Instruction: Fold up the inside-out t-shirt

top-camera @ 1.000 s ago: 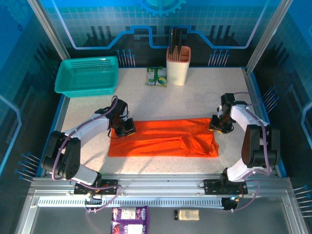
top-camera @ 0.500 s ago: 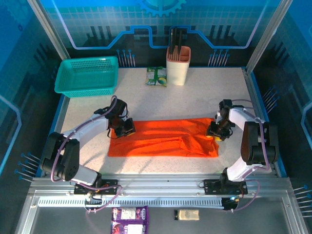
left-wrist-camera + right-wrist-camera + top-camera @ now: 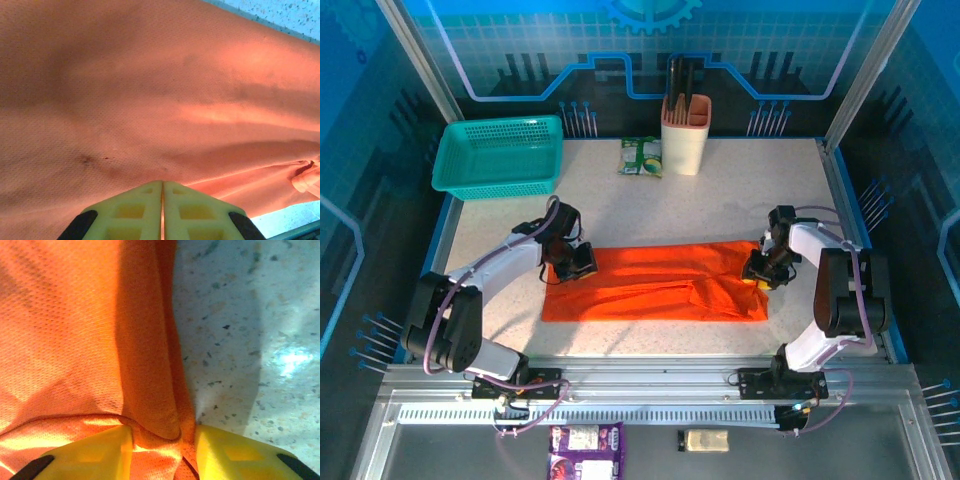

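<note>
Overhead view sharp, evenly lit, blue-tinted surround. Wrist views close, soft-focused; right claw (image 3: 162, 450) casts dark shadow on speckled desk (image 3: 240, 340), with a glare patch at right.

a robotics lab cell: speckled table (image 3: 720, 200) framed by aluminium rails (image 3: 650, 385), blue circuit-pattern walls (image 3: 520, 40), two arms bolted at the near edge.

Speckled bench (image 3: 720, 205). Teal mesh basket (image 3: 500, 156) at 10 o'clock. Cream holder (image 3: 685, 134) at 12, green packet (image 3: 641, 157) just beside it. Purple packet (image 3: 585, 441) at 6, off-bench.
</note>
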`<action>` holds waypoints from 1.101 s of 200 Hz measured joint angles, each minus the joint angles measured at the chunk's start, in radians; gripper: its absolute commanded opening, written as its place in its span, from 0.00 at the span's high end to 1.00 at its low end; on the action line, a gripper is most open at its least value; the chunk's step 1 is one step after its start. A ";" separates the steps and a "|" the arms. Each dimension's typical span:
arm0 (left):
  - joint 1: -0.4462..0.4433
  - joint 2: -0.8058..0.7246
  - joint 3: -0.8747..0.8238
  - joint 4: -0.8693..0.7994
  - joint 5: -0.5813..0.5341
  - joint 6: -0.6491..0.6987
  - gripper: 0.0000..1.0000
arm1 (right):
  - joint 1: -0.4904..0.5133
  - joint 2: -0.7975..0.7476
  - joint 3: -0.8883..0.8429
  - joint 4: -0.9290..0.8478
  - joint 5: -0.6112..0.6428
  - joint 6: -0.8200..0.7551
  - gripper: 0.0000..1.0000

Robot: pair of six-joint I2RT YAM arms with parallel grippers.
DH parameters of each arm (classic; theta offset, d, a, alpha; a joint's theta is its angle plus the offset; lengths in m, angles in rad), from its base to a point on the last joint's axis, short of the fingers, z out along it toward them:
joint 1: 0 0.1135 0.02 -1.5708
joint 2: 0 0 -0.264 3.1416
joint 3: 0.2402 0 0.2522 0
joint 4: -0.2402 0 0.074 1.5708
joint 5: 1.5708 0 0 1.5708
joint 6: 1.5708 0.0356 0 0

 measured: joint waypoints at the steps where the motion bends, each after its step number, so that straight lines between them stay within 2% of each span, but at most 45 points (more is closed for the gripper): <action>1: 0.000 0.000 0.000 0.000 0.000 0.000 0.90 | 0.000 -0.001 0.000 0.000 0.000 0.000 0.56; 24: 0.000 -0.007 0.003 -0.005 -0.007 0.000 0.90 | 0.000 -0.030 0.002 -0.009 0.022 -0.003 0.52; 70: 0.000 -0.018 0.006 -0.007 -0.008 0.000 0.90 | -0.002 -0.042 0.010 0.007 0.032 -0.020 0.54; 128: 0.000 -0.032 0.006 -0.015 -0.015 0.000 0.89 | -0.009 -0.006 -0.019 0.057 -0.003 -0.010 0.68; 202: 0.008 -0.039 0.006 -0.032 -0.024 0.000 0.90 | -0.021 -0.019 -0.031 0.062 -0.019 0.007 1.00; 220: 0.035 -0.057 0.006 -0.042 -0.030 0.003 0.90 | -0.025 -0.019 -0.025 0.051 -0.014 0.010 1.00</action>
